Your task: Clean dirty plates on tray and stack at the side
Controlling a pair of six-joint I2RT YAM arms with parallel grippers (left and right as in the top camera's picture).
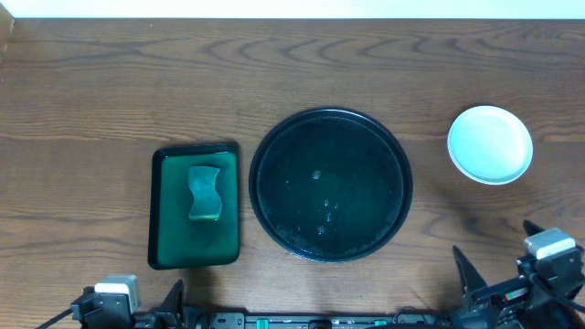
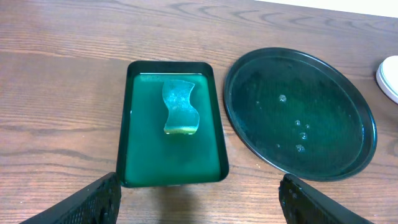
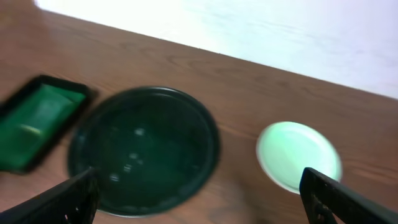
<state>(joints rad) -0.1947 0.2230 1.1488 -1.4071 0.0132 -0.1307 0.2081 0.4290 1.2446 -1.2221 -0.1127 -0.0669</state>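
A round dark tray (image 1: pixel 331 185) lies mid-table with water drops on it and no plate on it; it also shows in the left wrist view (image 2: pixel 298 112) and the right wrist view (image 3: pixel 144 149). A white plate (image 1: pixel 490 143) sits to its right, also in the right wrist view (image 3: pixel 299 155). A green sponge (image 1: pixel 205 193) lies in a rectangular green basin (image 1: pixel 194 253), also in the left wrist view (image 2: pixel 179 107). My left gripper (image 2: pixel 199 202) is open and empty near the front edge, below the basin. My right gripper (image 3: pixel 199 199) is open and empty at the front right.
The wooden table (image 1: pixel 274 73) stretches back to a pale wall strip. The plate's edge shows at the right of the left wrist view (image 2: pixel 388 78).
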